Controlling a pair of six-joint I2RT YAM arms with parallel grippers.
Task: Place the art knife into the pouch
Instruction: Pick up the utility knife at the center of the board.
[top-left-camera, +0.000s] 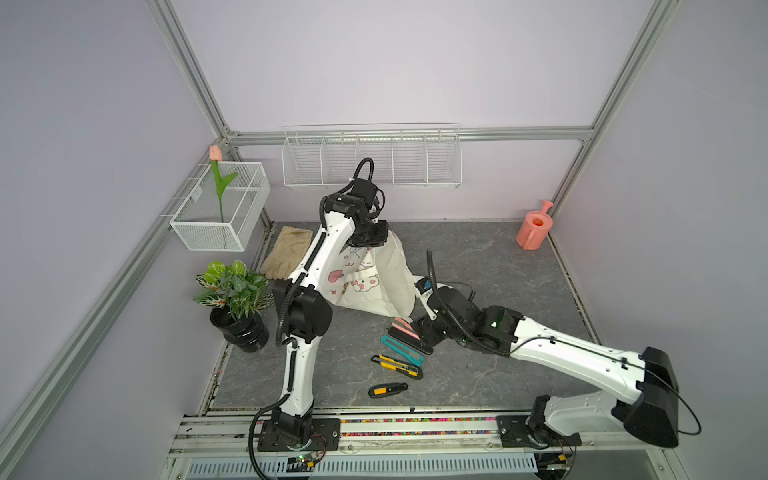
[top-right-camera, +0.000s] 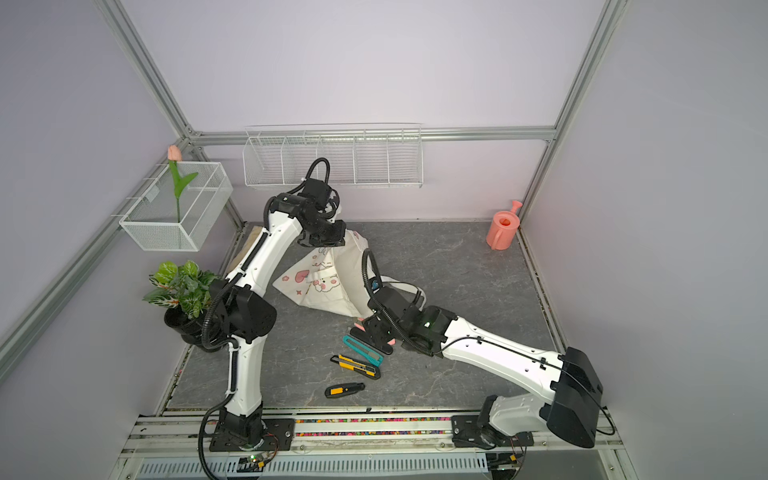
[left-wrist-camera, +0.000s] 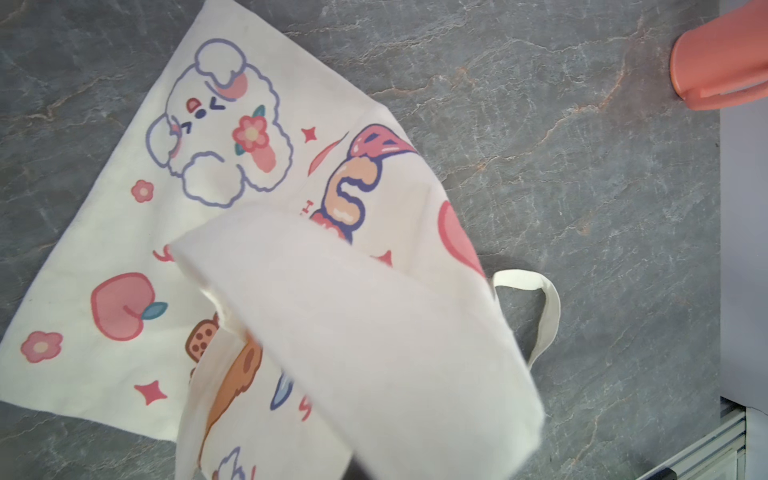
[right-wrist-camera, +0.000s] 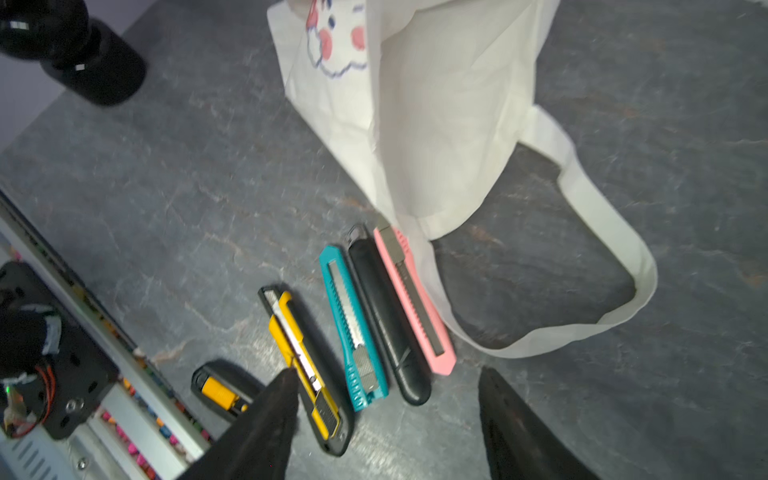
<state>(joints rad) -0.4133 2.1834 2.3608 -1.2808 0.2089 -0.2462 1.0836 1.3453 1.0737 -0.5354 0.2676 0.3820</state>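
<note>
Plainly the step in hand is the pick: no knife is lifted, and none shows in the pouch (top-left-camera: 374, 286). Five knives (top-left-camera: 401, 353) lie on the desk (top-left-camera: 519, 266) between its middle and its front edge. Four are in a row and a small one lies apart, nearer the front. The row's far end lies just beside the pouch's strap (right-wrist-camera: 602, 232). Which one is the art knife I cannot tell; most look like snap-blade cutters.

The right gripper (right-wrist-camera: 385, 374) hovers over the row with its jaws spread wide, empty and touching no knife. In the right wrist view the gap takes in the near ends of the teal knife (right-wrist-camera: 353, 328), black knife (right-wrist-camera: 386, 320) and pink knife (right-wrist-camera: 415, 299). The yellow knife (right-wrist-camera: 299, 361) sits just inside one finger (right-wrist-camera: 266, 419).

The left gripper (top-left-camera: 370, 239) is clamped on the pouch's upper cloth, holding it up in a peak over the desk's middle. The mouth appears to open toward the row.

Next, I judge, the right gripper must choose one knife, drop, and close across its narrow body. The risk is catching a neighbour, since the knives lie so close together.
</note>
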